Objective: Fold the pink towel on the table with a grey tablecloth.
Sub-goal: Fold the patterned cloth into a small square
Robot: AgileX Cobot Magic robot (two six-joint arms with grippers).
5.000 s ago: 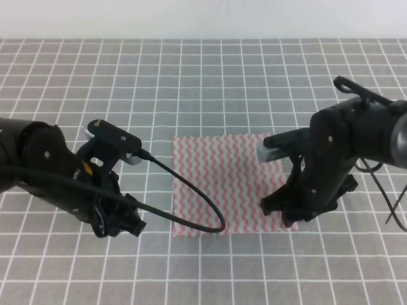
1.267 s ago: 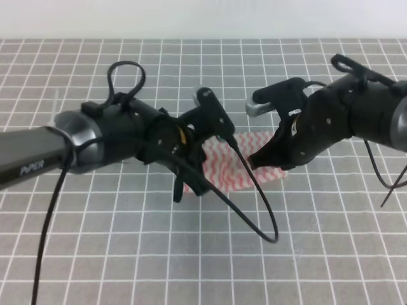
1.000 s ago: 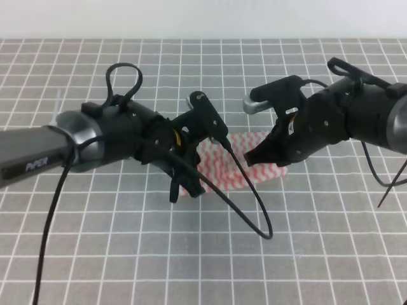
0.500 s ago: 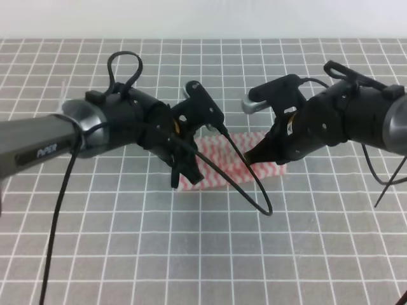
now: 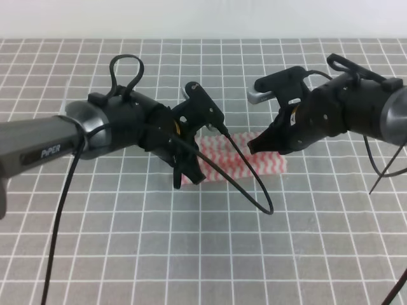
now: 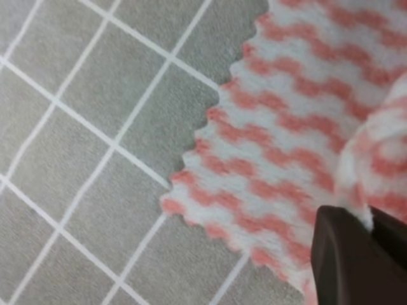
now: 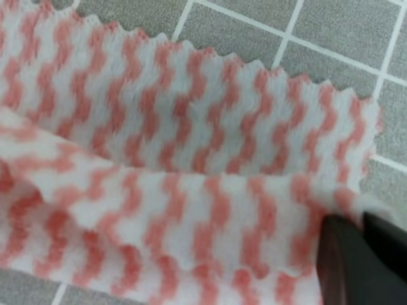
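The pink towel lies on the table with a grey tablecloth as a narrow strip, its near part doubled over toward the far edge. My left gripper is at the strip's left end, my right gripper at its far right part. In the left wrist view my left gripper is shut on a raised fold of the towel. In the right wrist view my right gripper is shut on the folded-over edge of the towel.
A black cable from the left arm loops down in front of the towel and touches the cloth. Another cable hangs at the right arm's side. The grid cloth ends at a white wall at the back.
Five seconds ago the towel lay flat with the left arm off to its left. Both grippers have since carried its near edge toward the far edge, and the visible strip has narrowed.
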